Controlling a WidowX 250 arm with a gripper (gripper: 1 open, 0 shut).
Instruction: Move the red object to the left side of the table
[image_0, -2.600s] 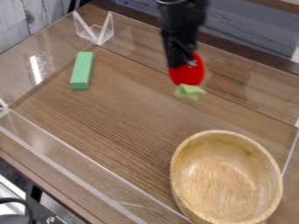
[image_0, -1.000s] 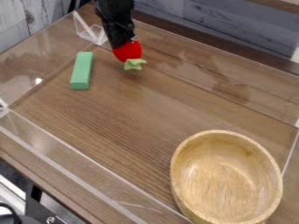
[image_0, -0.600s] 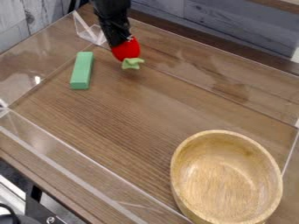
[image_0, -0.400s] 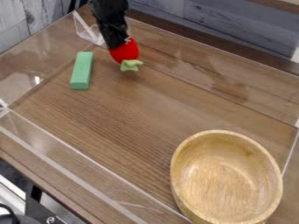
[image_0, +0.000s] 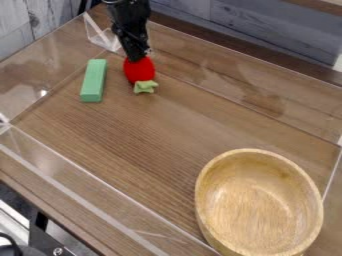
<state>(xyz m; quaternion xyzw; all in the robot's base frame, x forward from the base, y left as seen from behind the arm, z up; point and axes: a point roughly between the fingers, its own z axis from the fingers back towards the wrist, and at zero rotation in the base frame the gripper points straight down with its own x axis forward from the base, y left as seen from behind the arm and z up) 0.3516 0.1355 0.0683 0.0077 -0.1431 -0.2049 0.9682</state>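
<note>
- Camera view, gripper: although the black gripper (image_0: 136, 54) sits at the upper end of the small rounded red toy fruit with a light-green leafy stem (image_0: 139, 70), its fingertips are obscured; whether they grasp the fruit or have released it cannot be determined.
- Camera view, task item: the fruit lies just below the gripper in frame, stem pointing away from it, and appears at or near the surface of the brown wood-grain tabletop (image_0: 134, 140). Firm contact with the wood is unconfirmed.
- Camera view, surroundings: a green rectangular block (image_0: 94, 80) lies to the gripper's left and lower in frame, near the fruit but apart. A large round wooden bowl (image_0: 202, 200) stands well apart, to the gripper's lower right.
- Risk, release: if the fingers open with the fruit slightly raised, its rounded body may drop and roll, possibly into the block.
- Risk, withdrawal: should one finger cling or brush the side, lifting away could drag or tip the fruit. Full opening and a straight rise are advised.
</note>
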